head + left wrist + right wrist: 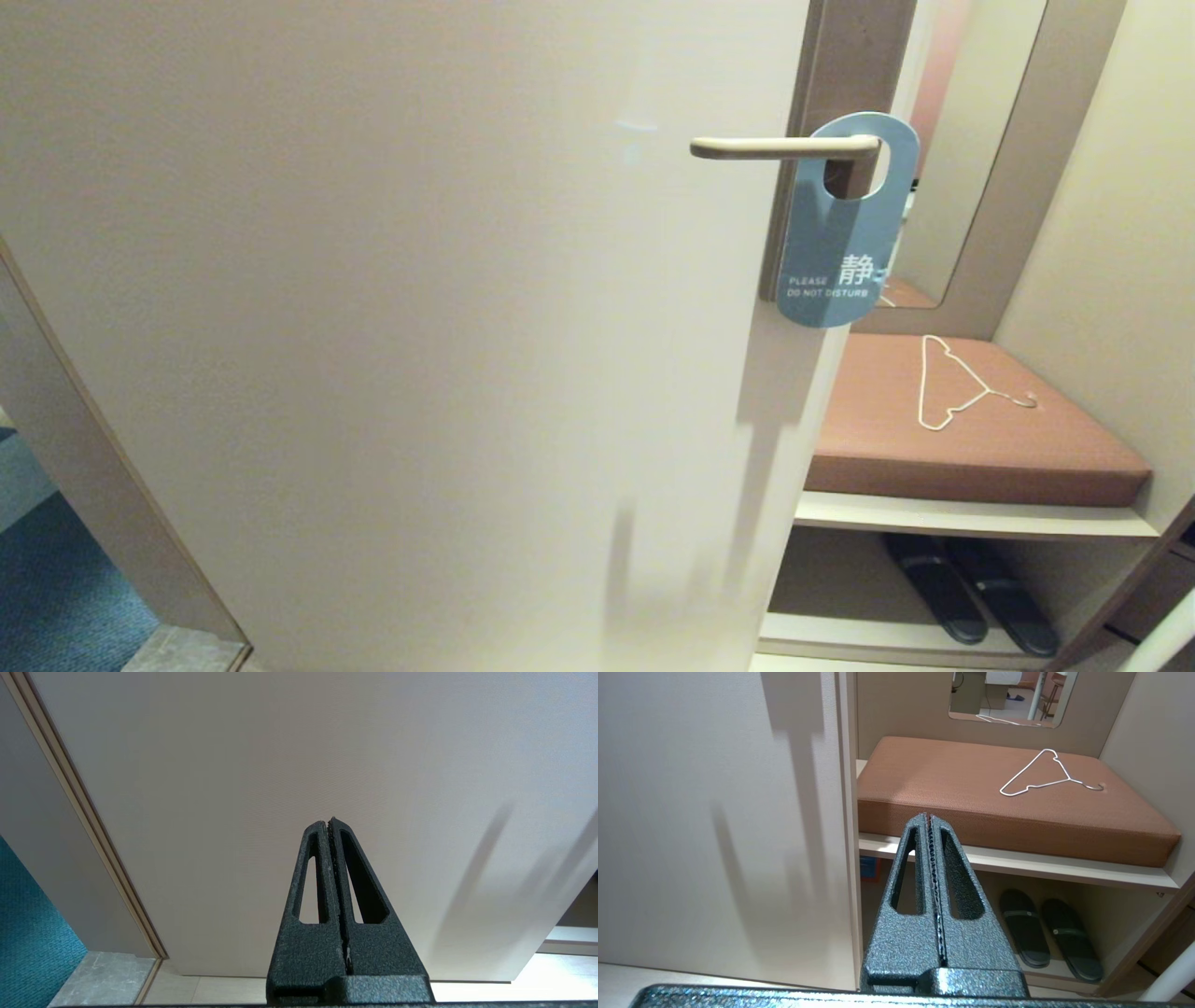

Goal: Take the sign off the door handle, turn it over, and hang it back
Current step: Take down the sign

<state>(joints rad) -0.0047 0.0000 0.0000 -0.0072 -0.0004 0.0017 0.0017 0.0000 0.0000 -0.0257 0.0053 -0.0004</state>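
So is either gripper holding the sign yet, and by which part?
No. Left gripper and right gripper are shut on nothing; the sign hangs on the door handle.

Sign [845, 252] matt blue card; door handle [784, 147] smooth satin metal; cushion [971, 788] woven brown cloth.

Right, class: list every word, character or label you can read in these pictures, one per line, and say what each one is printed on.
"PLEASE DO NOT DISTURB": white letters on the light blue card door sign hanging on the slim cream metal door handle.
"静": large white character on the same sign, beside the English words.
Small blue and orange label under the bench shelf: too small to read.
Nothing else carries text.
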